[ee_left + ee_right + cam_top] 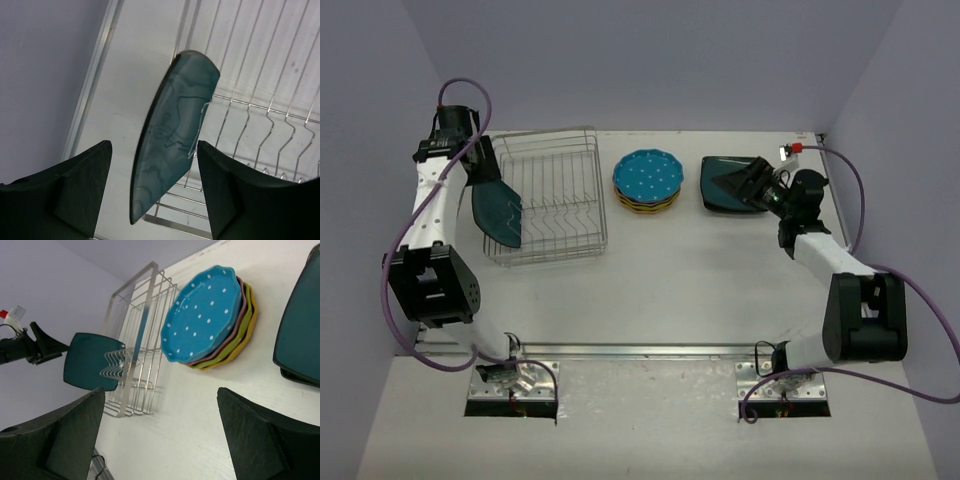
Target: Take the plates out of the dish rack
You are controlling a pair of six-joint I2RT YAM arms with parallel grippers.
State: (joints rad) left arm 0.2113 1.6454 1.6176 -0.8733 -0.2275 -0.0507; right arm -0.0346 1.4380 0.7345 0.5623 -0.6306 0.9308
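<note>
The silver wire dish rack (pixel 552 195) stands at the back left. One dark teal squarish plate (pixel 498 212) stands on edge at its left end. My left gripper (pixel 484 172) is open above it. In the left wrist view the plate (pixel 175 125) sits between the fingers of the left gripper (pixel 152 150), with a gap on each side. Several round plates are stacked on the table, the dotted blue one (pixel 647 175) on top. Dark squarish plates (pixel 718 195) lie to the right. My right gripper (pixel 740 183) hovers open and empty over them.
The right wrist view shows the right gripper (pixel 160 392), the round stack (pixel 205 315), the rack (pixel 137 330), the standing teal plate (pixel 90 362) and a dark plate's edge (pixel 300 335). Purple walls close the back and sides. A metal rail (pixel 620 351) runs along the near edge.
</note>
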